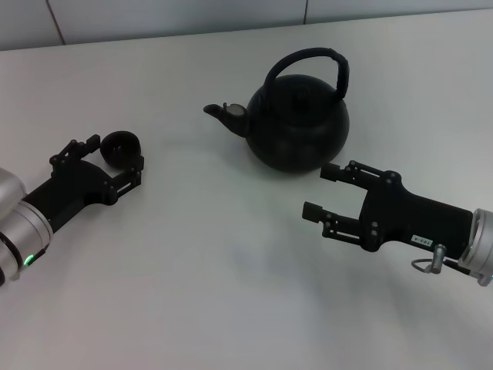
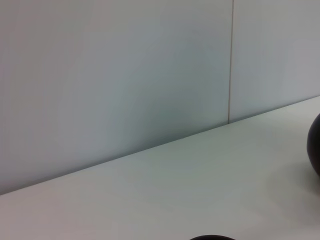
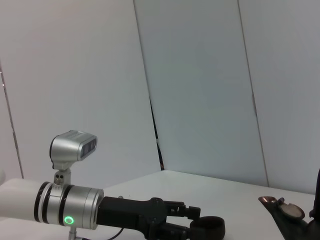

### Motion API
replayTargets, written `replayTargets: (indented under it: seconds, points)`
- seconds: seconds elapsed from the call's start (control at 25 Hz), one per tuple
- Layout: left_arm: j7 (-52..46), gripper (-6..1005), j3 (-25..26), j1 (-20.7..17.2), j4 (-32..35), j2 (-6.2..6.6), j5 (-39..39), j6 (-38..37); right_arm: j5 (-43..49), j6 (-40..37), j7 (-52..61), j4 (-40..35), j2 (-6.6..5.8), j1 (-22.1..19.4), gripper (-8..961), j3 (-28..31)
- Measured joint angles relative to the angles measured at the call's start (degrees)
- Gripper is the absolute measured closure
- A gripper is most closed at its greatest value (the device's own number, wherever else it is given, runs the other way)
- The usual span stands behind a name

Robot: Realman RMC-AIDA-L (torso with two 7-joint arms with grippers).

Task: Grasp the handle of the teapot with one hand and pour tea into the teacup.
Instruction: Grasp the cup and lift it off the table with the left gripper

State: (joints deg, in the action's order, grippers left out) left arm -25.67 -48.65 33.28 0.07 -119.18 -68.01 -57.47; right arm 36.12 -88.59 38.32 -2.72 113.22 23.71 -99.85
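Note:
The matte black teapot point(image 1: 296, 116) stands upright at the back middle of the white table, spout to the left, arched handle point(image 1: 339, 65) up. Its spout point(image 3: 282, 210) shows in the right wrist view, and its side point(image 2: 316, 150) in the left wrist view. The small black teacup point(image 1: 121, 146) stands at the left, also seen in the right wrist view point(image 3: 207, 229); its rim point(image 2: 210, 238) shows in the left wrist view. My left gripper point(image 1: 116, 153) is open with its fingertips on either side of the cup. My right gripper point(image 1: 322, 190) is open and empty, just in front of the teapot's base.
The white table point(image 1: 231, 262) ends at a pale panelled wall point(image 1: 177, 15) behind the teapot. The left arm point(image 3: 70, 210) with its wrist camera shows in the right wrist view.

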Motion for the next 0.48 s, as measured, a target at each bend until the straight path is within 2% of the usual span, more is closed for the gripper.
replayTargets:
  seconds: [0.48]
  points:
    - [0.0,155,0.0,0.3,-0.1,0.00,0.2,0.0,0.0,0.0,0.0,0.2,-0.12,0.2,214,0.0]
